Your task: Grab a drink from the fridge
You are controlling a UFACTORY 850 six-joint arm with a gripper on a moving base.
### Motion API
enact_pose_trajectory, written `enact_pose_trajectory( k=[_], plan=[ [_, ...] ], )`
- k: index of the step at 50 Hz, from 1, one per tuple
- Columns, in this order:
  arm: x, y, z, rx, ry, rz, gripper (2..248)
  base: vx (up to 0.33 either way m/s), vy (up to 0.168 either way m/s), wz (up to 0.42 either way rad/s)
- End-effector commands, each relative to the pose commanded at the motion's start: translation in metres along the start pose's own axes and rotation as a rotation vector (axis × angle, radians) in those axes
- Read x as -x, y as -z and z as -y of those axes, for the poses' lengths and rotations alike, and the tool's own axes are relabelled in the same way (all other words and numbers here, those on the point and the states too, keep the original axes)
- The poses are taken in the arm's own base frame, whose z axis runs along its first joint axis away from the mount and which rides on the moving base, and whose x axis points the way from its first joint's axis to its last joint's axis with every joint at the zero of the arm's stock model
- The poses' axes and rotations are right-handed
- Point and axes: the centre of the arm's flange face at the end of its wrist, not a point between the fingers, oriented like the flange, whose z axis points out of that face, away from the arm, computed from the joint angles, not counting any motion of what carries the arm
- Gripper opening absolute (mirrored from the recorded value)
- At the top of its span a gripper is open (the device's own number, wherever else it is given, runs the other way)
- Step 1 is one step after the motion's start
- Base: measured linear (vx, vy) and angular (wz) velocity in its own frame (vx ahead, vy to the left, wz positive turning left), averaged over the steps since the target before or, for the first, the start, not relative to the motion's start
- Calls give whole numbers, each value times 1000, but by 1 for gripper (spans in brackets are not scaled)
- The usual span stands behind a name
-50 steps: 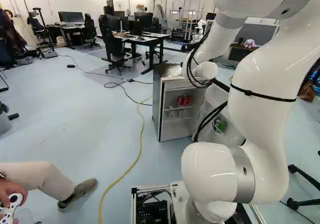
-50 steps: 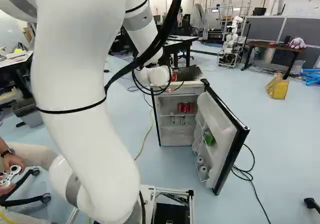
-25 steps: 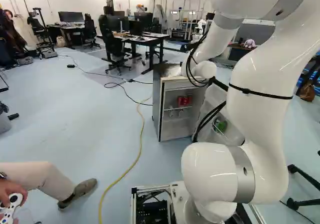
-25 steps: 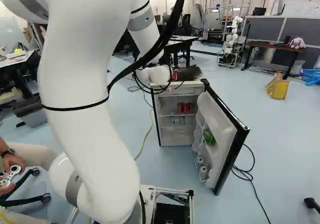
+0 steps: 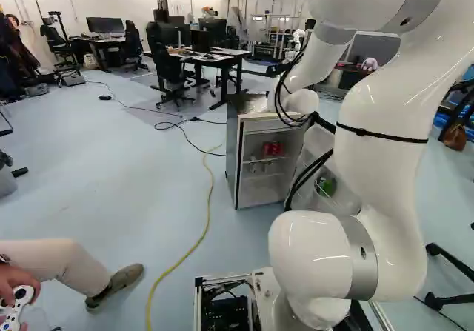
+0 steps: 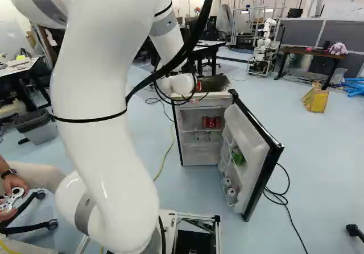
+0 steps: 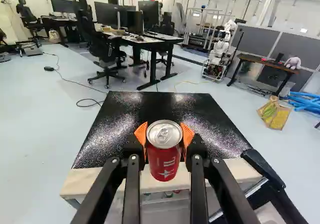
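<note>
Black fingers with orange pads, my gripper (image 7: 164,138), are shut on a red can (image 7: 163,156) from both sides; its silver top faces the wrist camera. In the right base view, the same red can (image 6: 198,86) peeks out beside the white wrist, which hides the gripper in both base views. Beyond the can lies the fridge's black top (image 7: 155,111); the can overlaps its pale front edge in the wrist view. The fridge (image 5: 234,153) stands with its door (image 6: 257,152) open. Red cans (image 6: 211,121) sit on an inner shelf, and a green item (image 6: 238,156) is in the door.
The open door juts toward the base, with silver cans (image 6: 231,192) in its low rack. A yellow cable (image 5: 209,198) runs along the floor left of the fridge. Desks (image 7: 150,41) and chairs stand beyond. Another robot (image 6: 263,49) is farther back. A yellow bag (image 6: 316,99) lies right.
My upper arm has swung slightly, rightward in the right base view and leftward in the left one. The wrist and held can have shifted only a little. The base has not moved.
</note>
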Motion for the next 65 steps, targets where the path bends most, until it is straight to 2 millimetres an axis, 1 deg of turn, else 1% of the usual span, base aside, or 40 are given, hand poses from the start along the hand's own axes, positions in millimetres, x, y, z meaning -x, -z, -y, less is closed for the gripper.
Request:
enact_pose_trajectory(
  k=[65],
  plan=[
    [-1, -37, 0, -7, 6, 43, 93, 0, 0, 0]
  ],
)
